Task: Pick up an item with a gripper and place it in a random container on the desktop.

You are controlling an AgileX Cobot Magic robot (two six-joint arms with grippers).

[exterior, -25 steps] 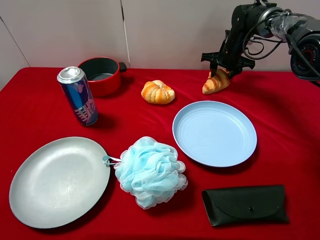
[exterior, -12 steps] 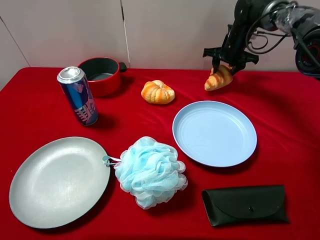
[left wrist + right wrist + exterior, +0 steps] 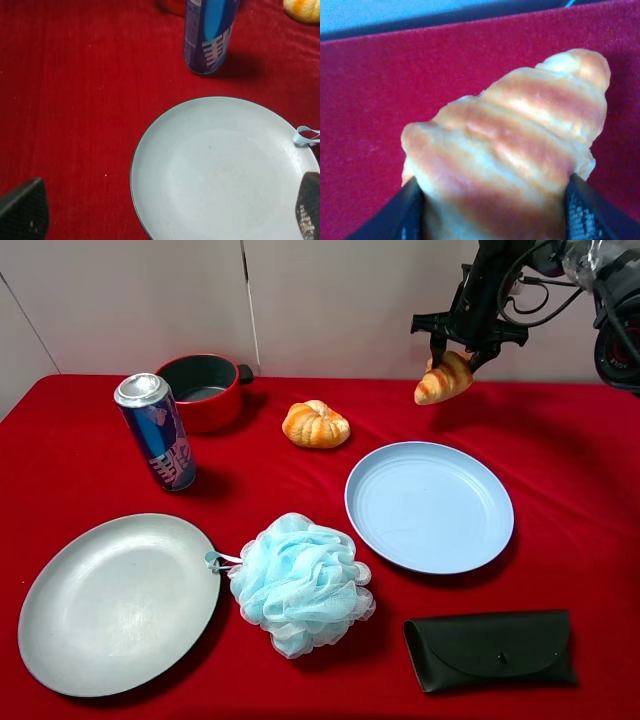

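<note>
My right gripper (image 3: pixel 458 352) is shut on the golden-brown striped croissant (image 3: pixel 443 378) and holds it in the air above the back of the red desktop (image 3: pixel 90 460), behind the light blue plate (image 3: pixel 429 506). In the right wrist view the croissant (image 3: pixel 510 145) fills the frame between the two black fingers (image 3: pixel 590 215). The left gripper does not show in the exterior view. In the left wrist view its two fingertips (image 3: pixel 22 210) stand wide apart at the frame's corners, over the grey plate (image 3: pixel 220 170), and hold nothing.
A red pot (image 3: pixel 205 390), a blue drink can (image 3: pixel 157 432), and an orange pumpkin-shaped bun (image 3: pixel 315 425) stand at the back. A large grey plate (image 3: pixel 118 600), a light blue bath pouf (image 3: pixel 300 582), and a black glasses case (image 3: pixel 490 648) lie in front.
My right gripper has lifted the croissant off the cloth and raised it higher, drifting slightly right. Nothing else has moved.
</note>
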